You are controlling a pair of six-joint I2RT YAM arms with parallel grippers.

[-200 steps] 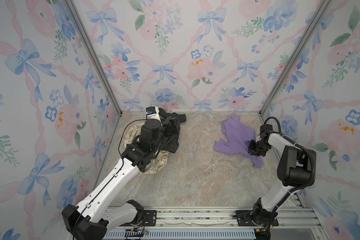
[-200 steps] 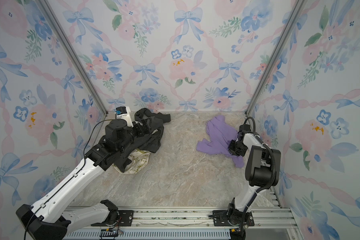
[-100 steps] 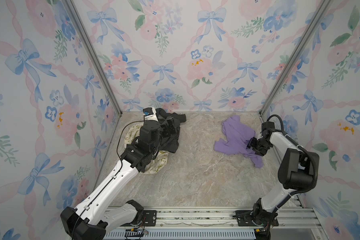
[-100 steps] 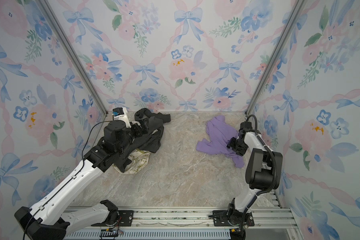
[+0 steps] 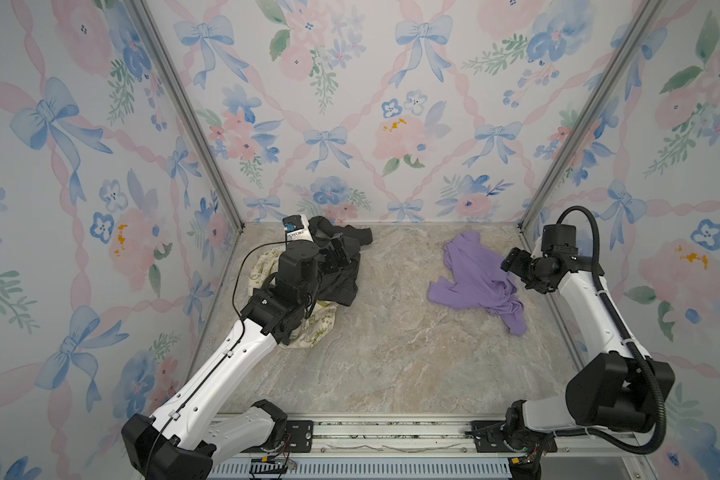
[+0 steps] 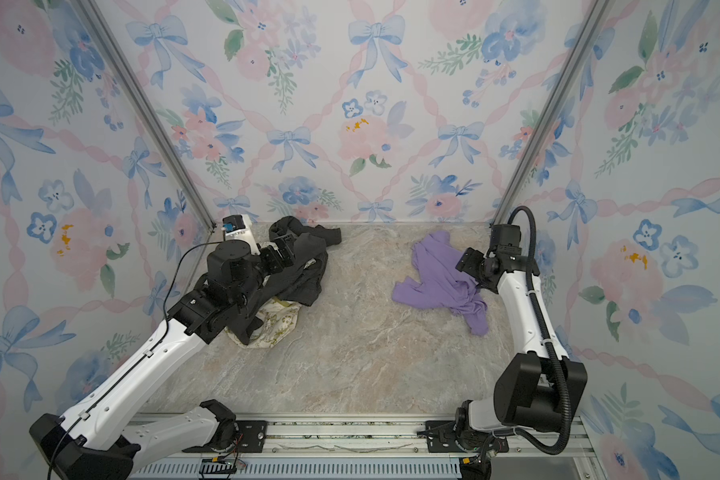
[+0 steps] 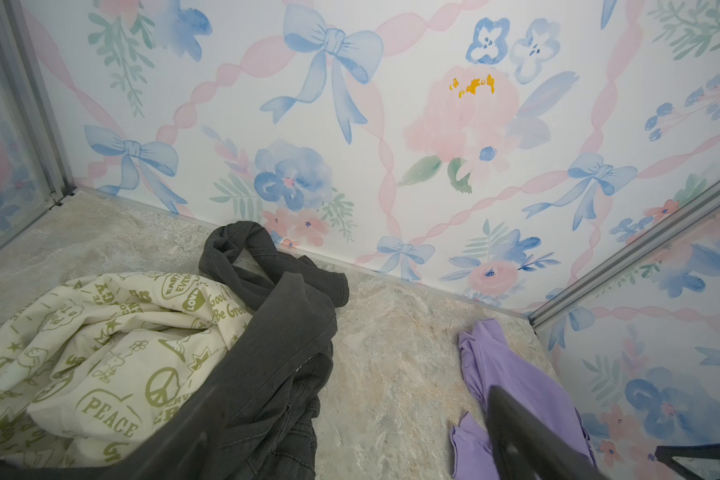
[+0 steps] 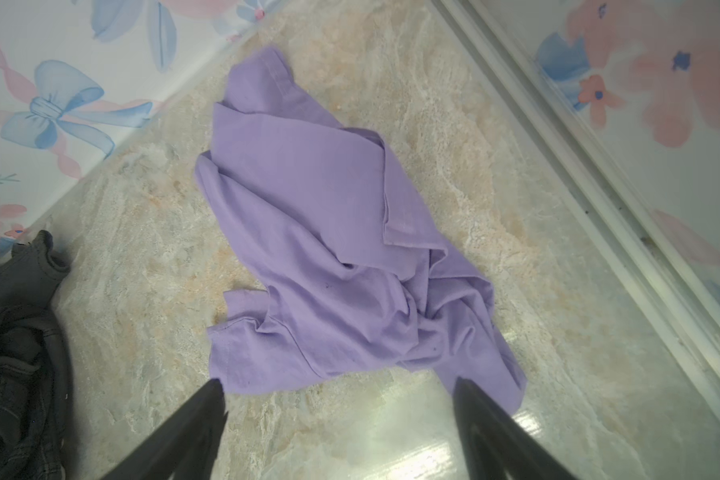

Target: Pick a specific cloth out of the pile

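Lying crumpled just beyond the released right claw (image 8: 337, 399), seemingly untouched, the cloth (image 8: 321, 232)

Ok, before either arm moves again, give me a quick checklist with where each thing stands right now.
1. Purple cloth apart from the pile: ok, bare table between them.
2. Right hand open and free of the cloth: ok, fingers spread, nothing between them.
3. Purple cloth resting on the table: ok, crumpled but down.
4. Left hand open: ok.
5. Left hand clear of the grey garment: ok, it is well above it.
6. Cream cloth in the pile: ok, partly under the grey one.
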